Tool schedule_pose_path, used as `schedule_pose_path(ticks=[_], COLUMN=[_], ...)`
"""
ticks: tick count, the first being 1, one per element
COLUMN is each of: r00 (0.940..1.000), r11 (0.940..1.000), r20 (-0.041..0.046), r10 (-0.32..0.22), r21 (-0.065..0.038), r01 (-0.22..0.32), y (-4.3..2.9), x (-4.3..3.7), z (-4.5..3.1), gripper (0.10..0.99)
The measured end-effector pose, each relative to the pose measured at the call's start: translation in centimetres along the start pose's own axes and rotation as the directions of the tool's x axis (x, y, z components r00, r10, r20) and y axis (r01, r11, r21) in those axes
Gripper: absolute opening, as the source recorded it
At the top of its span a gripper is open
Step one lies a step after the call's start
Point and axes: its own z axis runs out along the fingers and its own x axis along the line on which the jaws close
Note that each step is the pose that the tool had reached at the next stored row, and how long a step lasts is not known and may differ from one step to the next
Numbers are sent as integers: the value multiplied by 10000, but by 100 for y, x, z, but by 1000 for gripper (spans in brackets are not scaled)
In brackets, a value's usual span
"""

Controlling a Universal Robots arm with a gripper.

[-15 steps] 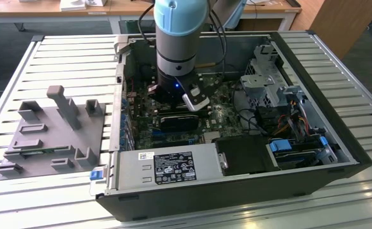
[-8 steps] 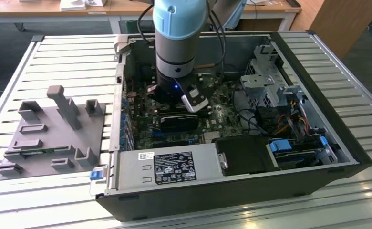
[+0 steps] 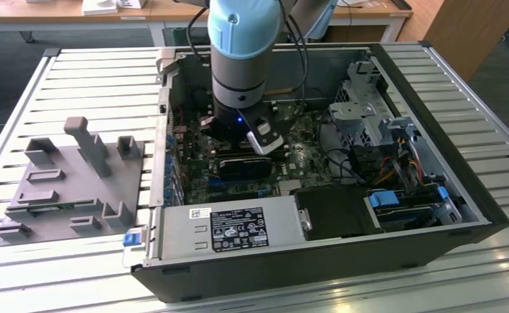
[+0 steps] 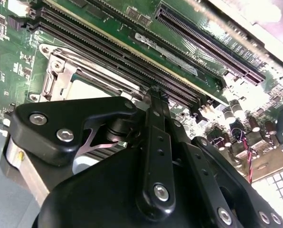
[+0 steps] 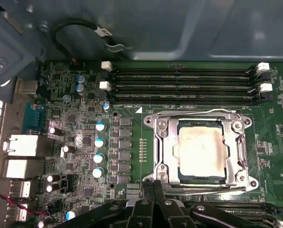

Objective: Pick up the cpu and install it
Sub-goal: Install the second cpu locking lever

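Black linkage of the gripper [image 4: 153,92] sat closest to us in the second wrist view. Its fingers were pressed together with nothing between them, and their tips hung just above the memory slots [image 4: 132,57] beside the socket frame [image 4: 56,71]. A pale corner of the cpu [image 4: 91,88] showed inside that frame.

In the first wrist view we saw the cpu [image 5: 201,153] lying flat in the socket, with the metal frame [image 5: 161,142] around it. The closed fingertips were just beside the frame's edge, apart from the chip.

In the exterior view the arm [image 3: 237,65] reached down into the open computer case [image 3: 463,195]. The power supply [image 3: 228,228] lay at six o'clock from it, and the grey fixture tray [image 3: 63,189] stood on the counter [image 3: 89,72] at nine o'clock from the case.

We judged the main risk to be the tight clearance. Any drift downward or sideways could drive the fingertips into the frame, the slots or the small capacitors [image 5: 99,142]. A knock to the chip could also tilt it on the socket contacts and damage them.
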Motion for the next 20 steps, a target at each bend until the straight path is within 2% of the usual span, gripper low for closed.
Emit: schedule_pose_path(ticks=[4, 9, 16, 20], r00=[10000, 10000, 10000, 10000], r11=[9999, 9999, 9997, 9997], r20=[2, 0, -2, 5], r10=[-2, -3, -5, -6], r21=[-103, -172, -230, -251], r01=[2, 3, 5, 6], y=[0, 5, 10, 20], x=[9, 28, 42, 43], z=[14, 32, 52, 19], gripper=[106, 106, 106, 106])
